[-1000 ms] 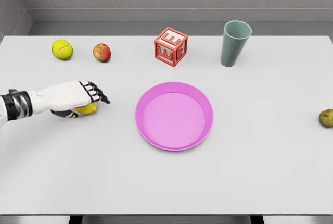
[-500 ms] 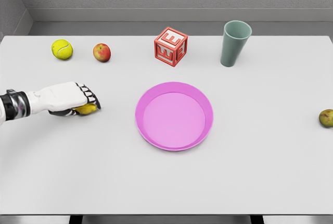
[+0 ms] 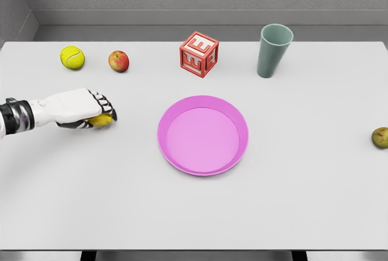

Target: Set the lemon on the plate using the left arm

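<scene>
A yellow lemon (image 3: 100, 121) is at the left of the white table, mostly covered by my left hand (image 3: 97, 112), whose fingers are curled around it. The hand and lemon sit slightly above the table surface, well left of the pink plate (image 3: 203, 135), which lies in the middle of the table with nothing on it. My left arm comes in from the left edge. The right arm is out of sight.
A tennis ball (image 3: 72, 57) and a red apple (image 3: 119, 61) lie at the back left. A red letter block (image 3: 199, 54) and a grey-green cup (image 3: 273, 50) stand behind the plate. A small brownish-green fruit (image 3: 380, 137) sits at the right edge.
The left hand's fingers have gone from stretched out over the lemon to curled around it, and the hand with the lemon has risen slightly.
</scene>
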You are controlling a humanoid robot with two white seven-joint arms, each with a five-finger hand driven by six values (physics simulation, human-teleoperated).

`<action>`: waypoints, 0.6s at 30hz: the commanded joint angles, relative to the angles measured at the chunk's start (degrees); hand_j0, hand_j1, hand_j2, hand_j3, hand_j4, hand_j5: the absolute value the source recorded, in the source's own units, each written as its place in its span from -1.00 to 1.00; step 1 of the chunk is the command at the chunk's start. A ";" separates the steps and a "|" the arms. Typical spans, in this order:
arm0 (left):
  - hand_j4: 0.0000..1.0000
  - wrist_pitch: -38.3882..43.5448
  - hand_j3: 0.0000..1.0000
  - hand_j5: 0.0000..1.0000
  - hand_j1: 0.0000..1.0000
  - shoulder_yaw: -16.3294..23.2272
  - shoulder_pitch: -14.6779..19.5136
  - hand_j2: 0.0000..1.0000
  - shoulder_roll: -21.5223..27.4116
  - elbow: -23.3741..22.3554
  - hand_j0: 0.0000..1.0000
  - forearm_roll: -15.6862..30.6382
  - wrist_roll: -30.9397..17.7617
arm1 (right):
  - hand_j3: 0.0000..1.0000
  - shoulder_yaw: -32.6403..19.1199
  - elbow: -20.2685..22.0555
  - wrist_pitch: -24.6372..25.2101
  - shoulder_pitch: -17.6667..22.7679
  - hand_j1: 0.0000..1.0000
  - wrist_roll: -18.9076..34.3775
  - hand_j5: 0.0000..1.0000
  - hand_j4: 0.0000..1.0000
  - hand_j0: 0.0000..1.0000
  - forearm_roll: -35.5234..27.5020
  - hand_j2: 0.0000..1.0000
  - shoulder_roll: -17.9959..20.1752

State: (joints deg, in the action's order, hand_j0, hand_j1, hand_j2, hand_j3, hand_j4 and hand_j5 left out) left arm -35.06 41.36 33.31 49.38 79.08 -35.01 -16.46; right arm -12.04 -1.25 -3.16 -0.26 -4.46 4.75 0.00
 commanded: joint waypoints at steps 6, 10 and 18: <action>0.12 0.06 0.12 0.12 0.12 -0.84 2.11 0.12 -0.25 0.11 0.12 1.70 0.11 | 1.00 0.00 -0.07 -0.09 0.00 1.00 -0.02 1.00 1.00 1.00 -0.01 1.00 0.00; 0.13 0.06 0.13 0.13 0.13 -1.72 2.37 0.13 -3.59 0.47 0.13 2.14 0.11 | 1.00 0.00 0.02 0.00 0.00 1.00 0.07 1.00 1.00 1.00 -0.01 1.00 0.00; 0.12 0.06 0.12 0.12 0.12 -1.54 4.31 0.12 -7.01 0.64 0.12 2.23 0.11 | 1.00 0.00 0.02 0.00 0.00 1.00 -0.02 1.00 1.00 1.00 -0.01 1.00 0.00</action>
State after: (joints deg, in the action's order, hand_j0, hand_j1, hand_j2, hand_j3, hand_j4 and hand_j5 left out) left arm -35.09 39.87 37.70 43.22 79.64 -33.18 -16.41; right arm -12.02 -1.24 -3.16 -0.26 -4.47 4.75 0.00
